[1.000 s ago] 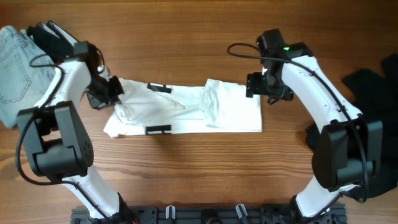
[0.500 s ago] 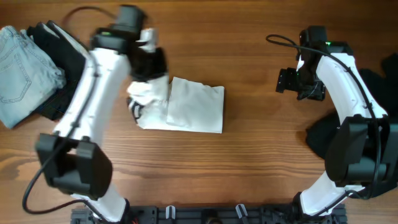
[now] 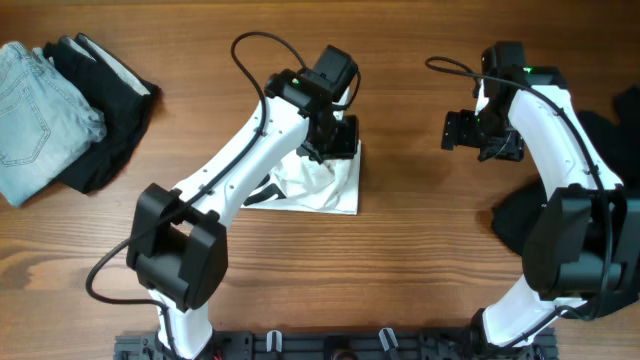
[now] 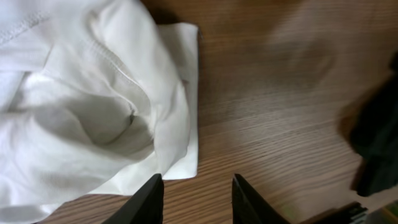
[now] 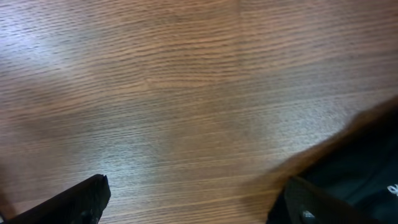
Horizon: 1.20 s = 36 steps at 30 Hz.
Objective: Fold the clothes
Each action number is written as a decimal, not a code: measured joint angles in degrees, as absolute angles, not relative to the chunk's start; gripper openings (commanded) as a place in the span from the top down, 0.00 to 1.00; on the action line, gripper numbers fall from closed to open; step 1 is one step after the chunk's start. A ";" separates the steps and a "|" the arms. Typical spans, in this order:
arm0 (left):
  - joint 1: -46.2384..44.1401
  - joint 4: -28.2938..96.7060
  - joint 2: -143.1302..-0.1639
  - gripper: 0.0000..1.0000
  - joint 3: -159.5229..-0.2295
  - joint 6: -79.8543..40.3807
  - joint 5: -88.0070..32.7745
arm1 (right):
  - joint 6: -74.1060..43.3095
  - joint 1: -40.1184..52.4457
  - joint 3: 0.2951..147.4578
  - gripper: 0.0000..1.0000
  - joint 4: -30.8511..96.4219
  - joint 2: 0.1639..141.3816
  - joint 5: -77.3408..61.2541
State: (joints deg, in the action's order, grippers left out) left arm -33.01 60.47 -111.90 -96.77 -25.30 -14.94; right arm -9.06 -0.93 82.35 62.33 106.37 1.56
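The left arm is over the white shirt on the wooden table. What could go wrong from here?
1. The white T-shirt with black bars lies bunched and wrinkled, not flat, so the fold may loosen or end uneven.
2. The left gripper is open, its fingers near the shirt's corner; pulling away, they might snag the cloth and drag it.

Bright, even light is falling from above onto the worktop (image 3: pixel 400 270), leaving only short, soft shadows beside the arms. In the right wrist view a pale sheen is glaring off the wood grain, and the black garment (image 5: pixel 348 162) is blurring at the edge. In the left wrist view, the white T-shirt (image 4: pixel 93 93) is showing crisp seams, while the upper right is softening.
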 measured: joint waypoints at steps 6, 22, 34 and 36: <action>-12.71 65.82 -101.75 0.52 -105.06 -23.44 -9.82 | 3.16 3.25 82.35 0.11 58.92 106.37 -22.06; 16.56 68.84 -102.54 0.45 -105.45 -26.65 -13.19 | -8.10 32.05 82.65 0.96 38.85 115.57 -17.37; 16.51 70.70 -102.54 0.44 -105.45 -26.63 -13.41 | -23.14 26.52 81.89 0.51 67.05 112.77 -3.11; 16.51 71.55 -102.54 0.44 -105.45 -26.63 -13.41 | -23.38 26.37 81.89 0.50 70.15 112.77 -2.24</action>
